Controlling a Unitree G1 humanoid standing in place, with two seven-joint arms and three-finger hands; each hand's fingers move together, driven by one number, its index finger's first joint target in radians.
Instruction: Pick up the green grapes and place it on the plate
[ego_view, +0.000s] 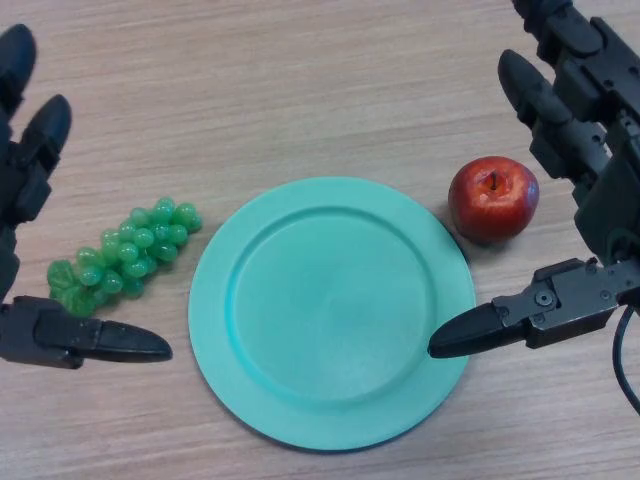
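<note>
1. Plainly, the green grapes (125, 256) lie on the table toward its left edge, just beside the left rim of the plate (225, 330) but not on it; a thin strip of bare table shows between the bunch's upper end and the rim.
2. Their long axis runs on a slant, from the lower end nearest the left edge up and rightward toward the plate.
3. The left hand (40, 335) is by far the nearer one. Its thumb lies just below the lower end of the bunch, pointing toward the plate, while its fingers (35, 140) stand apart above and to the left, well clear of the fruit. So the grapes sit inside the spread of this hand, between thumb and fingers, untouched.
4. The plate is bare, so the placing is not yet done.
5. The right hand (560, 300) is also spread and holds nothing; its thumb tip reaches over the plate's right rim, and the whole plate lies between it and the grapes.
6. A red apple (493, 198) rests just off the plate's upper right rim, between that hand's thumb and fingers, apart from both.
</note>
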